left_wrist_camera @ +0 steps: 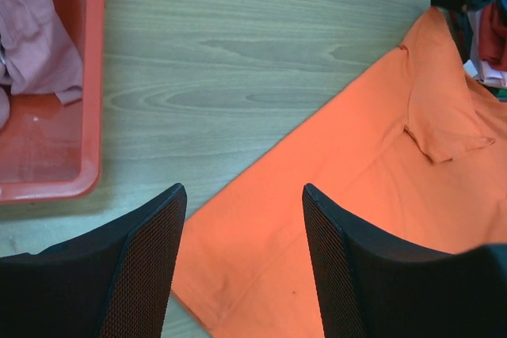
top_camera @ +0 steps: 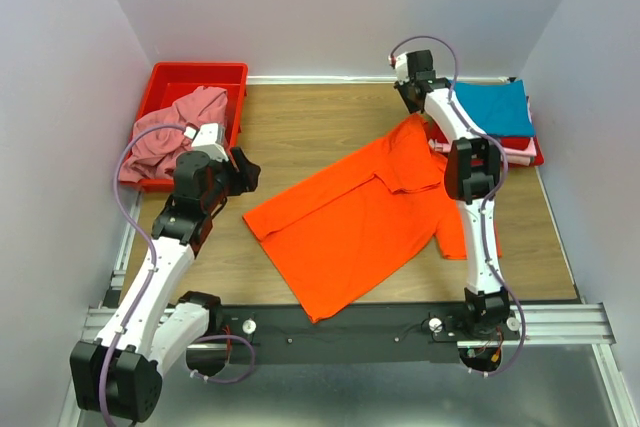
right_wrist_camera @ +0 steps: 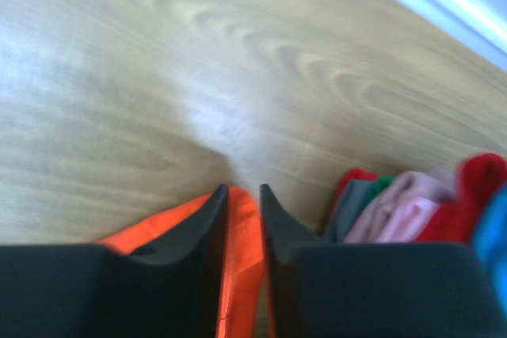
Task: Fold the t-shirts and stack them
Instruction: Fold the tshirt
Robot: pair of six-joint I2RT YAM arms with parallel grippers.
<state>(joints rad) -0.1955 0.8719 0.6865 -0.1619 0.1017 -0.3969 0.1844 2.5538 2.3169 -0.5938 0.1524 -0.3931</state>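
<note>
The bright orange t-shirt (top_camera: 350, 227) is lying spread out and slanted in the middle of the wooden tabletop (top_camera: 310, 122). It is mostly flat, with a few soft wrinkles and one small flap folding over near its far end. The right arm is reaching across the shirt's right side and hiding a bit of it. The right claw (right_wrist_camera: 242, 189) is pointing down at the shirt's far corner, and its black fingers are standing only a little apart. Orange cloth is showing in the thin gap, but I cannot tell if the claw is pinching it. Just beside that corner, a stack of folded shirts is sitting at the far right of the tabletop, with a teal blue t-shirt (top_camera: 492, 107) on top and a pale pink t-shirt (top_camera: 512, 150) and a red t-shirt (top_camera: 537, 154) peeking out below. The left claw (left_wrist_camera: 243, 191) is hanging just short of the left edge of the orange shirt, fingers spread wide with nothing between them, and their inner pads are looking bumpy like a net. At the far left, a smooth red plastic bin (top_camera: 200, 69) is holding a crumpled dusty pink t-shirt (top_camera: 170, 137).
</note>
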